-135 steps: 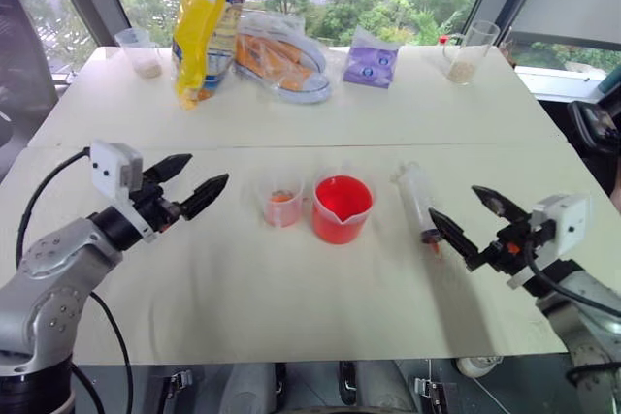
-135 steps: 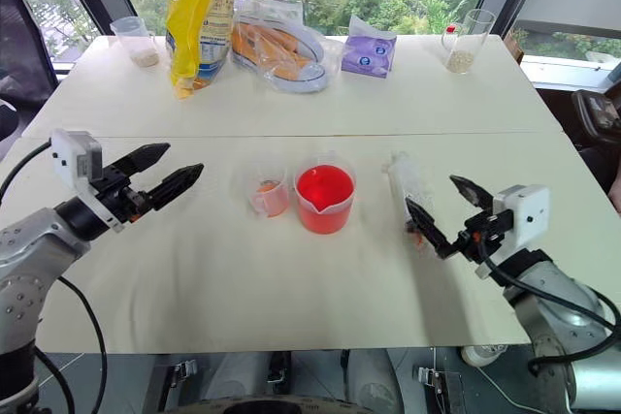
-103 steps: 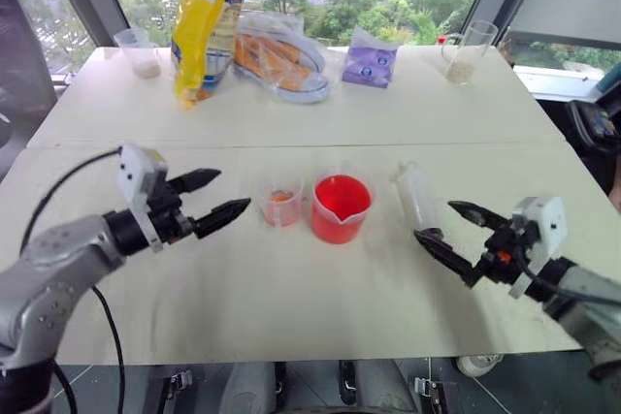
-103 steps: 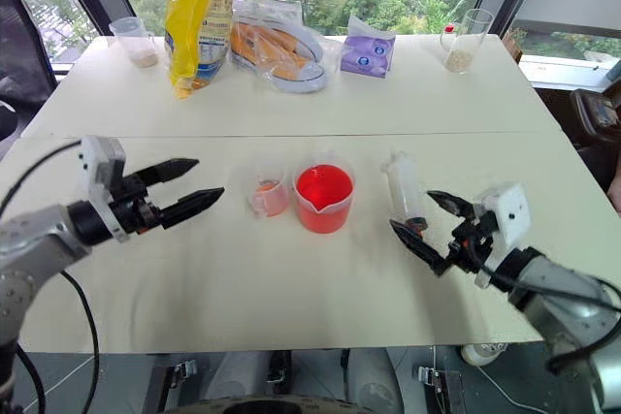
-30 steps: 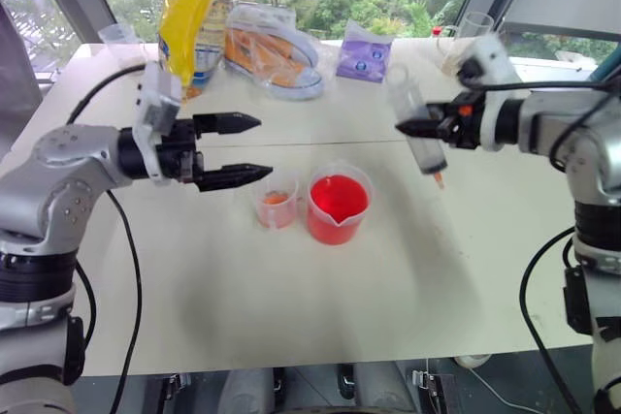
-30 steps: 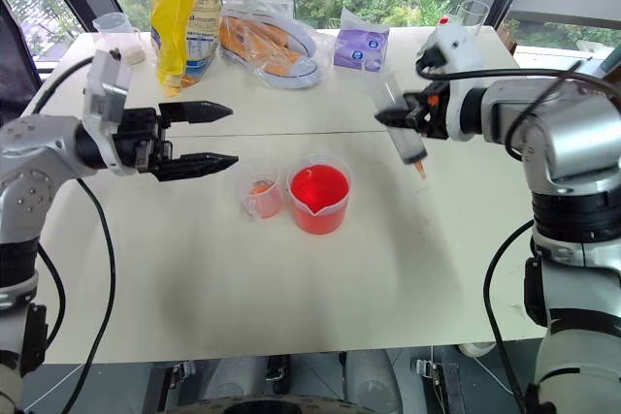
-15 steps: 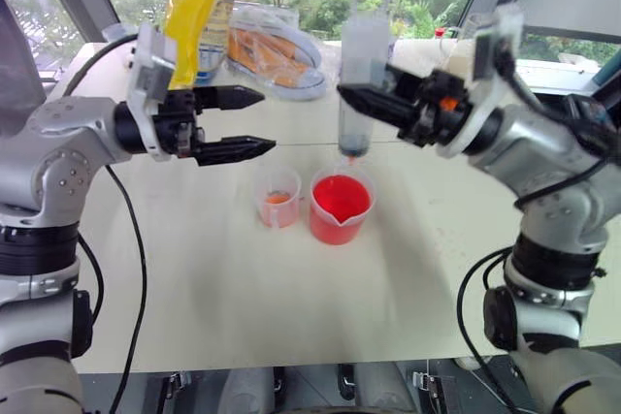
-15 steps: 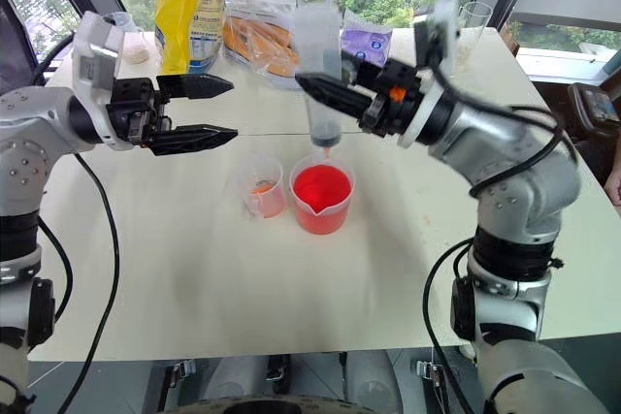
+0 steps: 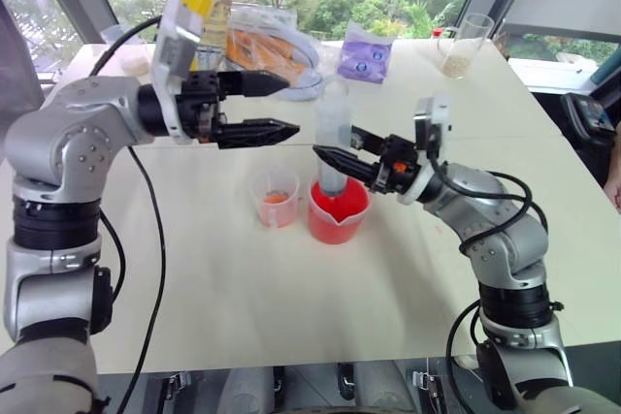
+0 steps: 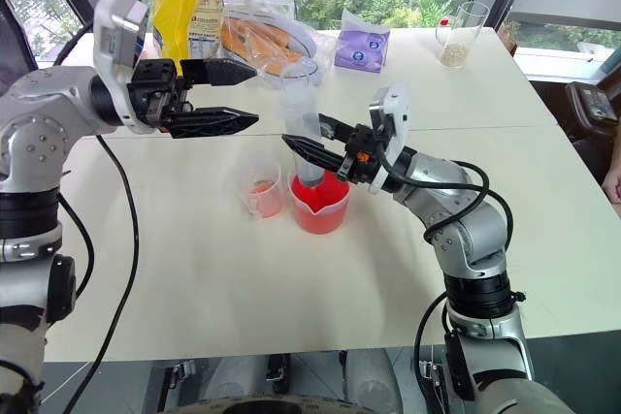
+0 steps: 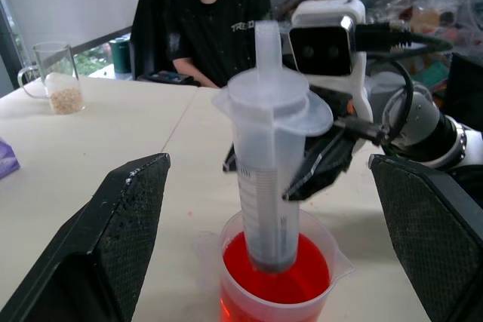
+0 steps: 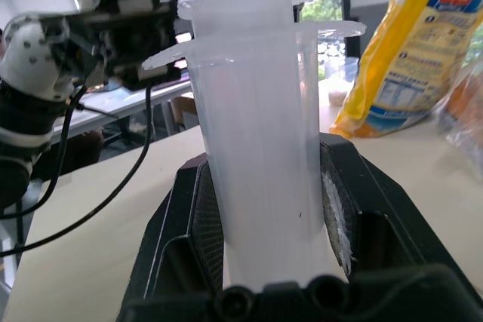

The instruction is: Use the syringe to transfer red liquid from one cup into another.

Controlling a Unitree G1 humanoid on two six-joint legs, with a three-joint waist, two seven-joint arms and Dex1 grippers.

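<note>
Fingers of the right gripper (image 9: 339, 155) clamp one upright syringe (image 9: 332, 138) dipped in one red cup (image 9: 338, 212); left gripper (image 9: 277, 106) fingers spread wide, level above one smaller cup (image 9: 276, 197).

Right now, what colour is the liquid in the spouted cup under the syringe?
Bright red-orange liquid in the spouted cup; clearest in the left wrist view.

White table (image 9: 291, 307) carries the red spouted cup (image 9: 338, 212) centre, small narrow cup (image 9: 277, 197) at its nine o'clock, yellow bag (image 10: 184, 7), purple packet (image 9: 365, 55) and grain cup (image 9: 460, 46) toward twelve.
</note>
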